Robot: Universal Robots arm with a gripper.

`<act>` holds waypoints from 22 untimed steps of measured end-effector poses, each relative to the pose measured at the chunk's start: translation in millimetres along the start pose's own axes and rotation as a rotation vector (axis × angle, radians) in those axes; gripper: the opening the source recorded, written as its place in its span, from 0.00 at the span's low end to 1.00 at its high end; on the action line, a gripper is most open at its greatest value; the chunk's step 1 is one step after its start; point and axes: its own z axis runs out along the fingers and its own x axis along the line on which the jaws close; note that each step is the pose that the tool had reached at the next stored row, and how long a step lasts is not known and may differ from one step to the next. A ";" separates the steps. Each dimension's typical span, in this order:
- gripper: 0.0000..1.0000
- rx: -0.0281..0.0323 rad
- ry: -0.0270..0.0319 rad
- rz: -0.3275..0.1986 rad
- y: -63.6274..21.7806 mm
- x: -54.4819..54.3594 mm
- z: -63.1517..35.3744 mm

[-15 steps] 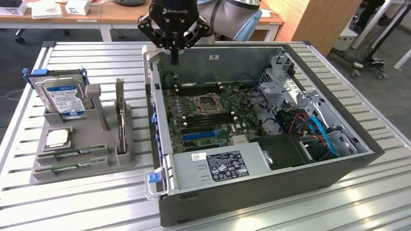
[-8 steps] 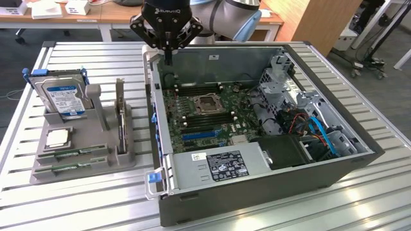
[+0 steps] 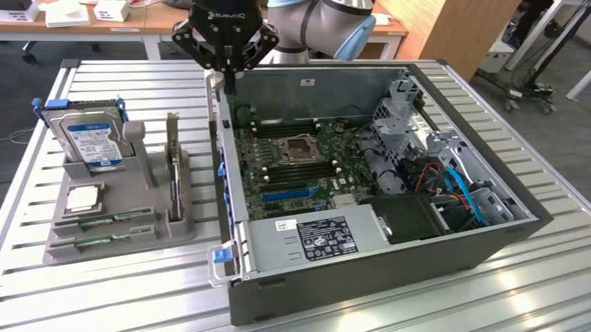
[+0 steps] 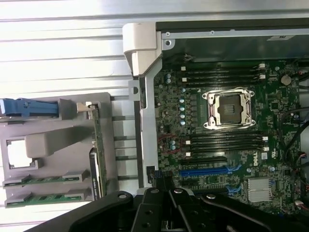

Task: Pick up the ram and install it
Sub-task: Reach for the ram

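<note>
- Exterior view: the pincer hangs on the arm above the far end of the open computer case, close to the case wall on the exterior view's left.
- Its fingers are pressed together and point down, with nothing between them.
- A grey holder sits on the slatted metal counter, just beside the case on the exterior view's left.
- One ram stick and a second ram stick lie flat, side by side, in the holder's near slots, well apart from the pincer.
- A hard drive with a blue-white label stands upright at the holder's far end, and a dark expansion card stands on edge along the side nearest the case.
- Inside the case lies the motherboard, with its open processor socket between rows of dark memory slots.
- Wrist view: the closed, empty pincer hovers over the case wall, between the holder and the motherboard.
- Both ram sticks rest in their holder slots, near the expansion card.
</note>
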 end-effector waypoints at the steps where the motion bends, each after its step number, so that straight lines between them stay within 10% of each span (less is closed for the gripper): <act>1: 0.10 0.0001 0.0000 0.000 -0.2 2.2 -0.1; 22: 0.10 0.0001 0.0000 0.000 -4.0 53.6 -1.2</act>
